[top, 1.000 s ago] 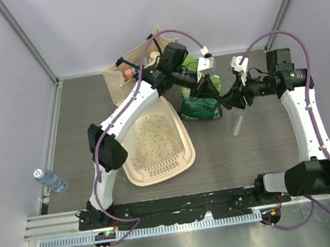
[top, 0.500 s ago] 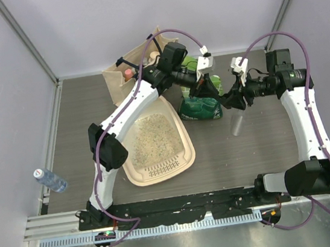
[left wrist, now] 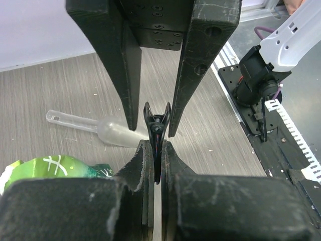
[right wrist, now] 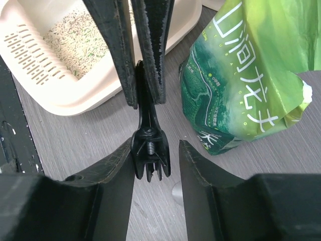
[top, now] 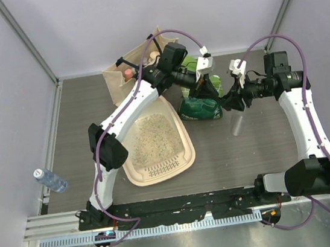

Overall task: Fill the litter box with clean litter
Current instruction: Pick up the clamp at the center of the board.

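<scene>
The cream litter box (top: 160, 176) lies at centre left, and clean litter (top: 151, 137) covers its floor. It shows in the right wrist view (right wrist: 75, 103) with litter (right wrist: 75, 35). The green bag (top: 199, 109) stands right of it. My left gripper (top: 215, 97) is shut on the thin end of a black spring clip (left wrist: 156, 131), above the table beside the bag. My right gripper (top: 227, 100) faces it. It is open, and its fingers straddle the clip's handle end (right wrist: 150, 145). The left finger touches the clip and the right finger stands apart.
A clear plastic scoop (top: 236, 124) lies on the table below the grippers and also shows in the left wrist view (left wrist: 108, 129). A beige tote bag (top: 123, 74) stands at the back. A water bottle (top: 51, 180) lies at the far left. Walls enclose three sides.
My right gripper has hardly moved. The left arm, the bag and the litter box have not moved.
</scene>
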You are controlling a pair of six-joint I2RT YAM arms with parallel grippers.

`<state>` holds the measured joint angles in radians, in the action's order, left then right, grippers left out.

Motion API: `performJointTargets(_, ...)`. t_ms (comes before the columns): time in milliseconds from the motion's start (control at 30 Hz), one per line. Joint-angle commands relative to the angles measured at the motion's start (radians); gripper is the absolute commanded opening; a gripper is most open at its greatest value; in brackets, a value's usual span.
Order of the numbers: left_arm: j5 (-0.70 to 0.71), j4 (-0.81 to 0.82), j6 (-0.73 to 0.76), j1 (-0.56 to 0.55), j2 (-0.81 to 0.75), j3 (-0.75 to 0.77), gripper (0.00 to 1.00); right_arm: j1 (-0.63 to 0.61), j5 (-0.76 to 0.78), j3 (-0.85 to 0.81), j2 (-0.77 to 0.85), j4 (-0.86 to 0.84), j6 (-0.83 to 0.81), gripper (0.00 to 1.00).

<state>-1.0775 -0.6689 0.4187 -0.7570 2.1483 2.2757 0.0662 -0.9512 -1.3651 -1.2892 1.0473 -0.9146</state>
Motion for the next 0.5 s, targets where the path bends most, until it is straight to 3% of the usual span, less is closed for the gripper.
performJointTargets(0, -0.041, -0.027, -0.006, 0.004, 0.010, 0.053, 0.00, -0.006, -0.032, -0.028, 0.019, -0.007, -0.033, 0.43)
performJointTargets(133, -0.048, -0.046, -0.006, 0.004, 0.025, 0.082, 0.00, -0.008, -0.044, -0.042, 0.017, 0.019, -0.053, 0.42)
performJointTargets(333, -0.050, -0.070, 0.005, 0.005, 0.039, 0.096, 0.00, -0.008, -0.054, -0.043, 0.033, 0.005, -0.044, 0.51)
performJointTargets(467, -0.052, -0.070, 0.003, 0.004, 0.044, 0.103, 0.00, -0.008, -0.054, -0.042, 0.030, 0.003, -0.044, 0.52)
